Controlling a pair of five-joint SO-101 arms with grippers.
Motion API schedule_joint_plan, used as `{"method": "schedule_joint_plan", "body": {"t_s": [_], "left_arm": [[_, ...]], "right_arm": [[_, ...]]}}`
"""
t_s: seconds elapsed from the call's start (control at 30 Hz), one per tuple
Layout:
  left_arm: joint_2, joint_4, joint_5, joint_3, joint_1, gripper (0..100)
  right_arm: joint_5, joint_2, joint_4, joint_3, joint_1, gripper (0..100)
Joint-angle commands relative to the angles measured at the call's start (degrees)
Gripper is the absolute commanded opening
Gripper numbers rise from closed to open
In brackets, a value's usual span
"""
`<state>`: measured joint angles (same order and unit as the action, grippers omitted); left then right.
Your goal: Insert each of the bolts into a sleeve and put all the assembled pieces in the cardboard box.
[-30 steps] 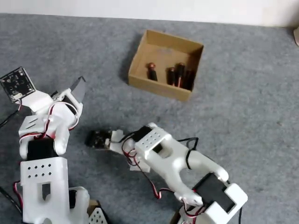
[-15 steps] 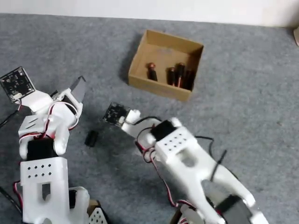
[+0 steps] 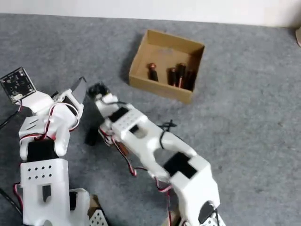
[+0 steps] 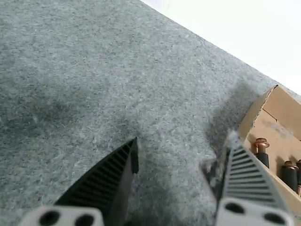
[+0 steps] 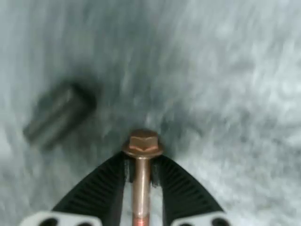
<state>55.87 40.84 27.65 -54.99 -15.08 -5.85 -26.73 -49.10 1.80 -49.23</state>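
My right gripper is shut on a copper bolt, hex head sticking out past the fingertips. A dark sleeve lies on the grey carpet a little ahead of it and to one side. From above, the sleeve lies beside the right arm, which stretches across the middle toward the left arm. My left gripper hangs open over bare carpet, nothing between its fingers; from above it sits at the left. The cardboard box stands at the back and holds several assembled pieces.
The box's corner with bolt heads inside lies just past the left gripper. The right arm's wrist board is close to the left gripper. Open carpet spreads to the right of the box.
The right arm swung from over the sleeve toward the back left, ending next to the left gripper; the sleeve now lies uncovered on the carpet. The left arm kept still.
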Motion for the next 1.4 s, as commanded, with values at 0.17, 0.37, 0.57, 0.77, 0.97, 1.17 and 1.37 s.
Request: {"method": "schedule_joint_plan", "body": {"t_s": [0.17,0.37,0.57,0.77,0.97,1.17,1.37], "left_arm": [[0.0,0.1,0.4,3.4,-2.0,29],[0.2,0.2,0.3,3.4,-1.9,29],[0.0,0.3,0.2,3.4,-0.7,29],[-0.1,1.3,0.3,3.4,4.9,29],[-5.6,9.1,3.6,7.6,10.2,29],[-24.0,15.0,4.0,19.3,10.9,29],[-24.6,25.0,4.0,30.7,4.9,29]], "right_arm": [[-5.5,-4.8,-10.2,-17.0,0.8,27.4],[-4.2,-2.3,-26.9,-26.5,3.6,36.0],[-4.2,6.2,-39.0,-33.3,13.8,36.0],[-3.8,16.9,-44.3,-33.5,21.2,36.0],[-3.6,21.6,-49.7,-33.5,28.8,36.0],[2.4,22.6,-51.7,-29.2,35.1,36.0],[0.4,23.3,-47.6,-18.9,26.7,36.0]]}}
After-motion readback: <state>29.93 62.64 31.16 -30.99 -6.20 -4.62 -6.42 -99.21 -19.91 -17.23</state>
